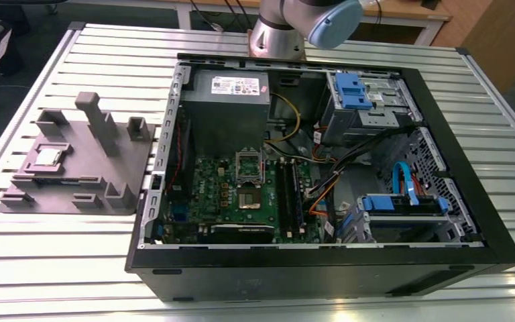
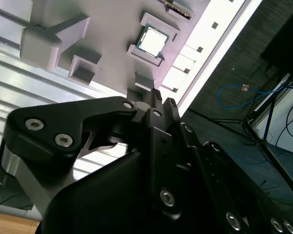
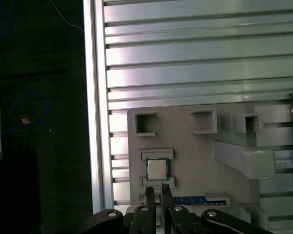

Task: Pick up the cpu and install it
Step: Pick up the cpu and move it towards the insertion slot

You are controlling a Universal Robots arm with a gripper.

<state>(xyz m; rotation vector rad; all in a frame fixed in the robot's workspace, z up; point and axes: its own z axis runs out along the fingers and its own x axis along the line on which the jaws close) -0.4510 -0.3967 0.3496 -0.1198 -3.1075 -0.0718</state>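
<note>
Your gripper (image 3: 156, 191) hangs over the cpu (image 3: 156, 169), pinched nearly closed, holding nothing. That chip's light, stiff, probably fragile underneath, so you'd grab its bare edges.

The arm (image 1: 278, 35) is cut off by the exterior view's upper edge. In the first wrist view the gripper (image 3: 156, 192) runs off the picture's edge and covers part of a blue strip (image 3: 195, 199) (too small to identify); in the second wrist view its body hides much of the grey fixture (image 2: 112, 46).
</note>
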